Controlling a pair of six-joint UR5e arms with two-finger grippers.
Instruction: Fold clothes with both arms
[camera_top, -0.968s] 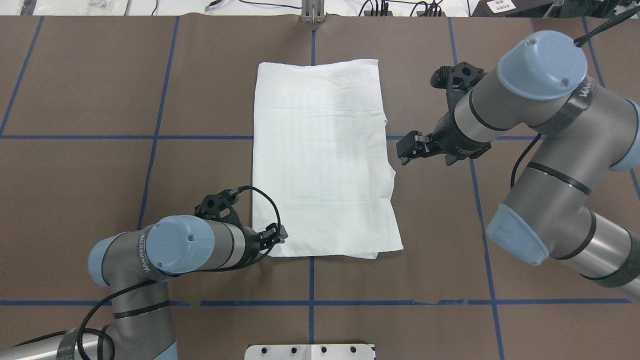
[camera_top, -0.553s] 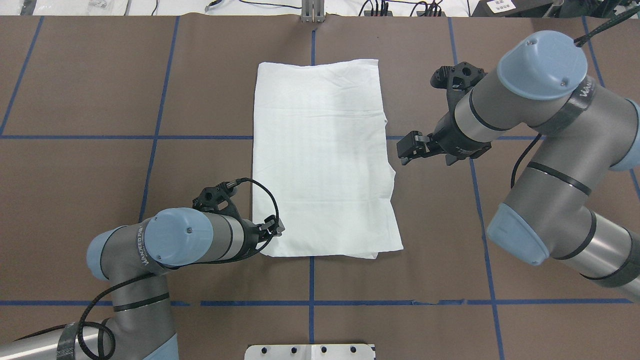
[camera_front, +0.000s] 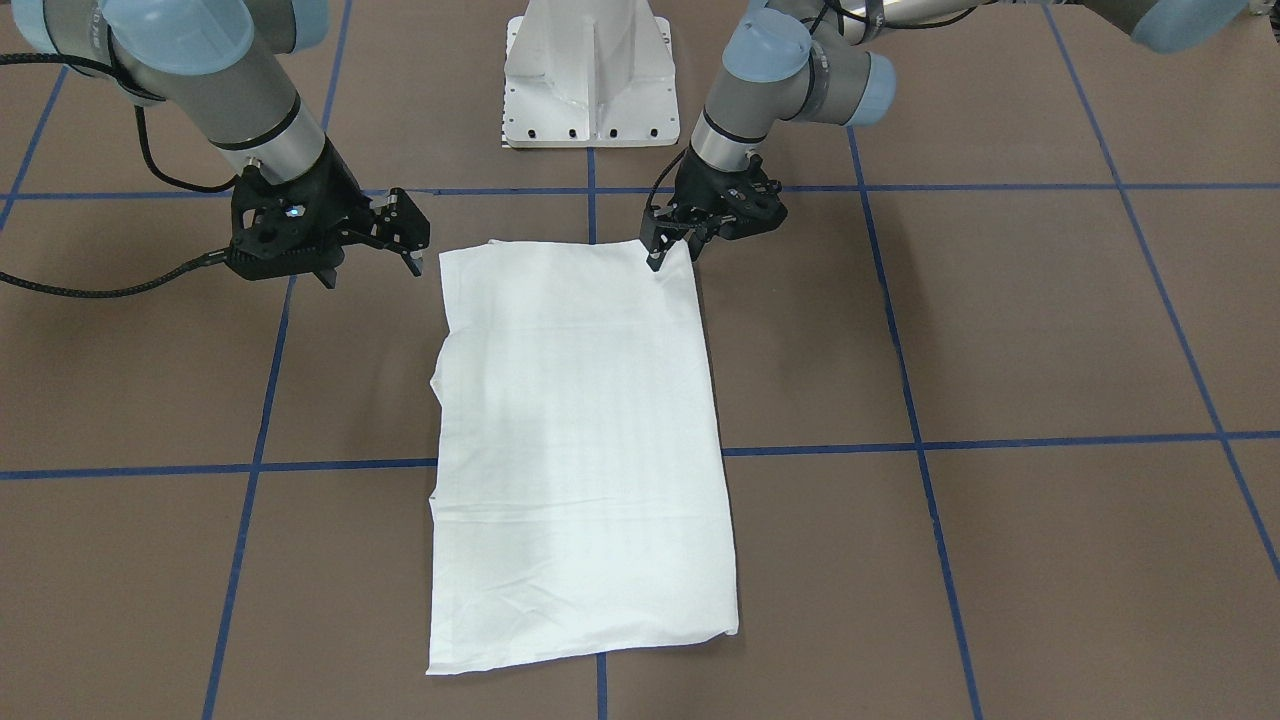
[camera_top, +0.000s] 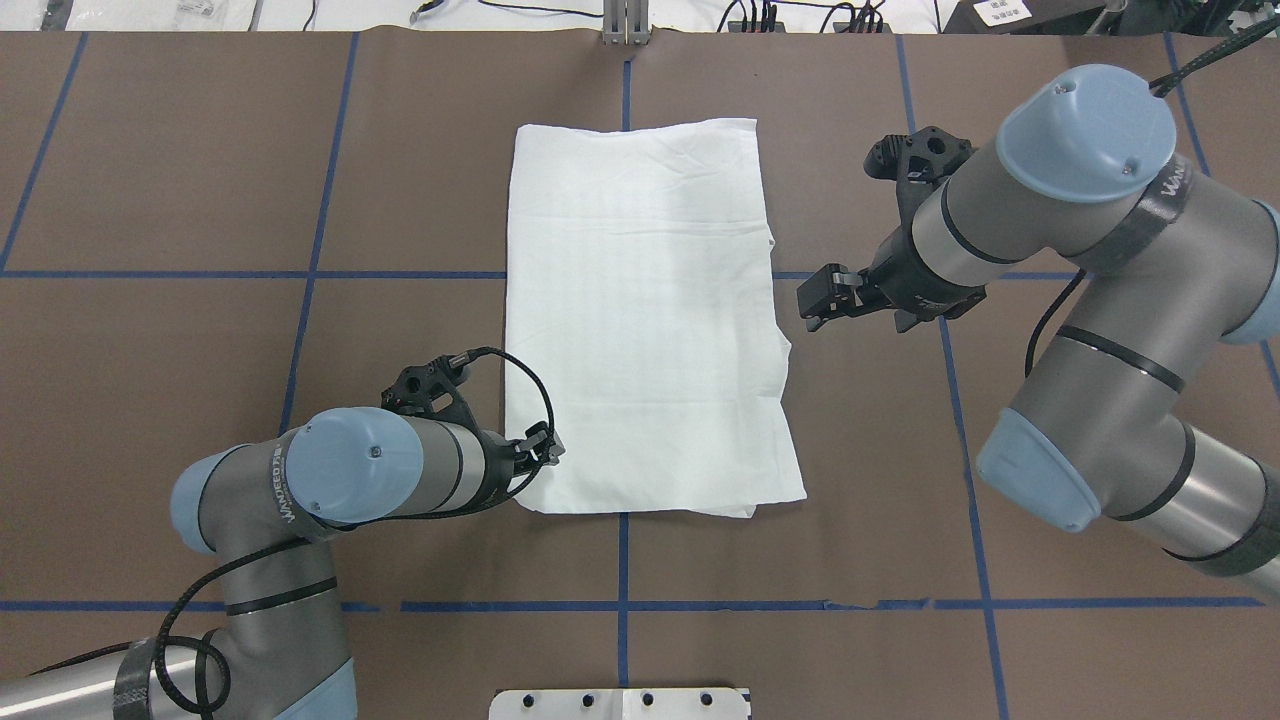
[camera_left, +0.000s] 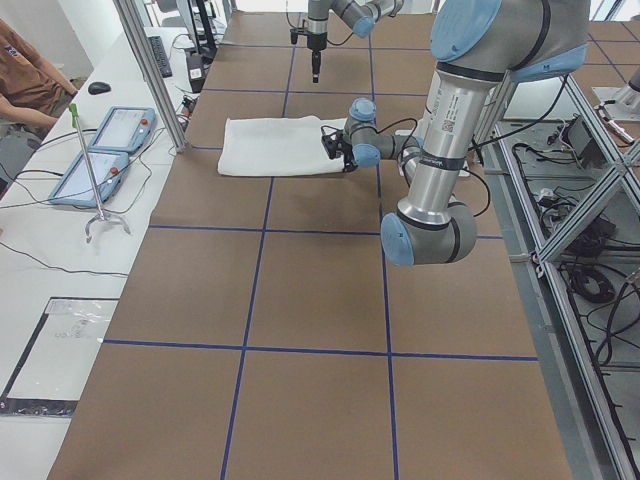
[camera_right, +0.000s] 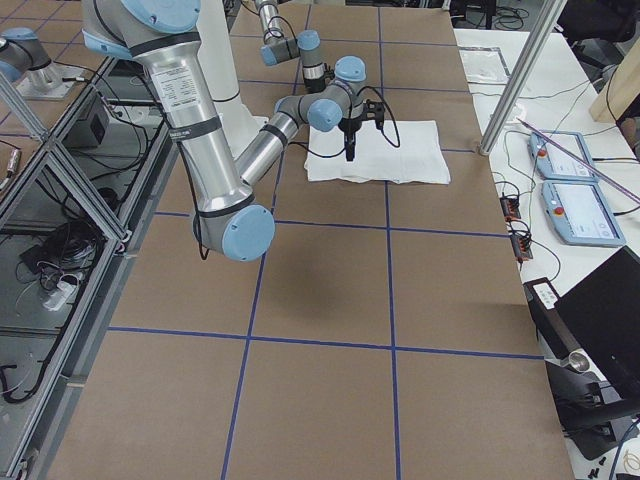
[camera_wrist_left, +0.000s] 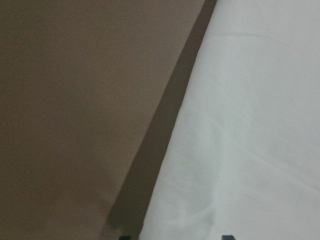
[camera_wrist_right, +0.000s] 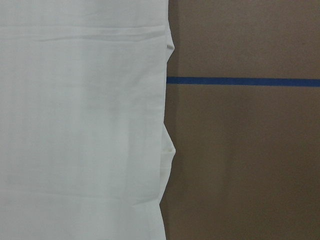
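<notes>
left gripper (camera_front: 672, 251): fingers apart, straddling the near-left corner edge of the shirt (camera_top: 640, 320). right gripper (camera_top: 806, 304): fingers apart, just beside the shirt's right edge, not touching. white lettering on the left arm (camera_top: 350, 480), not surely readable. shirt folded to a rectangle, flat mid-table (camera_top: 180, 380); brown cover, blue tape lines (camera_top: 300, 330).

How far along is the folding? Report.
Done: the shirt lies flat as a long rectangle, sleeves out of sight. In hand: the left gripper sits open at its near corner; the right gripper hovers open beside the opposite edge. Left: gripping and folding it shorter, probably.
</notes>
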